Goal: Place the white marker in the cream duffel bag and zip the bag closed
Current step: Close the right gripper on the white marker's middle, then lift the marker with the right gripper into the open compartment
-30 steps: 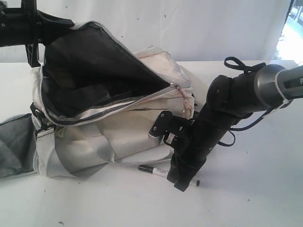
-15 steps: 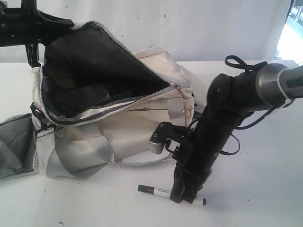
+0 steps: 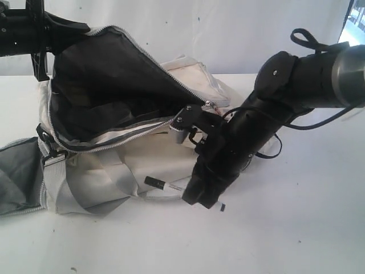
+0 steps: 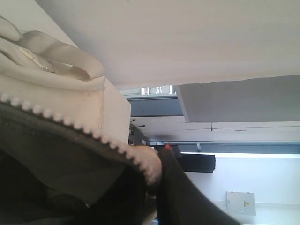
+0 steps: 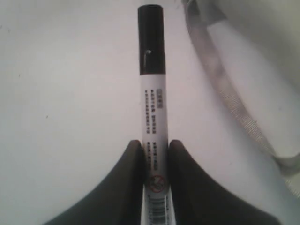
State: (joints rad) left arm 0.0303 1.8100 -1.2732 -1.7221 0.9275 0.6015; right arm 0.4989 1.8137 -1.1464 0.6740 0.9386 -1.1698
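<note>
- Cream bag slumped on white counter, mouth gaping, dark lining showing, zip undone along the visible run.
- Left pincer at the far top corner, pinching the zip edge so the flap stands up. Jaws mostly hidden by fabric in the wrist view, so the grip is inferred, not seen outright.
- Right pincer closed narrow on marker, holding the tail third of the barrel. Black cap sticking out to one side of the fingers, long axis crosswise to the pincer.
- Exterior view: marker near level, apparently clear of the counter, just in front of the bag's lower side, cap pointing left at the fabric.
- Key relation: mouth up and left of marker. Needs a rise above the lower zip edge, then a cap-first push into the lining.
- Right arm the only one placed for it; left tied up with the flap.
- Risk: grey strap loop just beside the cap, could snag.
- Stage: marker gripped, not yet in; zipping not started.
</note>
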